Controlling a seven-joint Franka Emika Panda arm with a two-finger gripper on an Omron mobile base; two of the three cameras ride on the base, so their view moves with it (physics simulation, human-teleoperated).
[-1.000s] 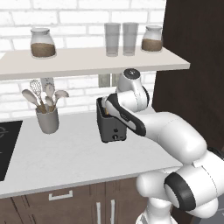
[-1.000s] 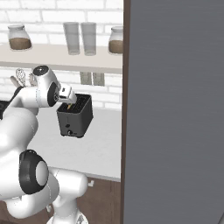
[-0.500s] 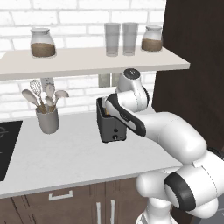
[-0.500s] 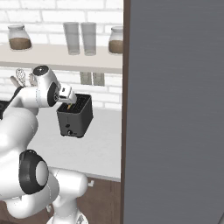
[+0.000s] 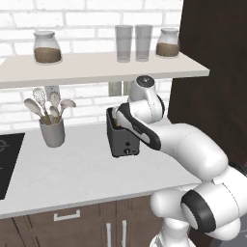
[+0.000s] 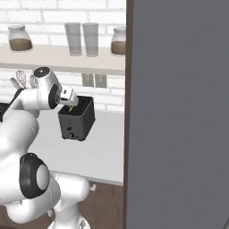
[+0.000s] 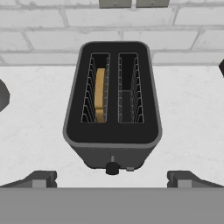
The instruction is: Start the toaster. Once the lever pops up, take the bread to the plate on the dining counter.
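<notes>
Toaster [image 7: 112,105] stands on the white table [image 7: 188,113], close to its back edge by the brick wall [image 7: 52,26], knob [image 7: 112,168] on the front face. Bread [image 7: 100,94] sits upright in the left slot as the hand view shows it; the other slot is bare. Pincer [image 7: 112,178] hovers above the toaster, released, fingers [image 7: 41,178] spread wide, touching nothing. Utensil cup [image 5: 51,131] stands further left along the table.
</notes>
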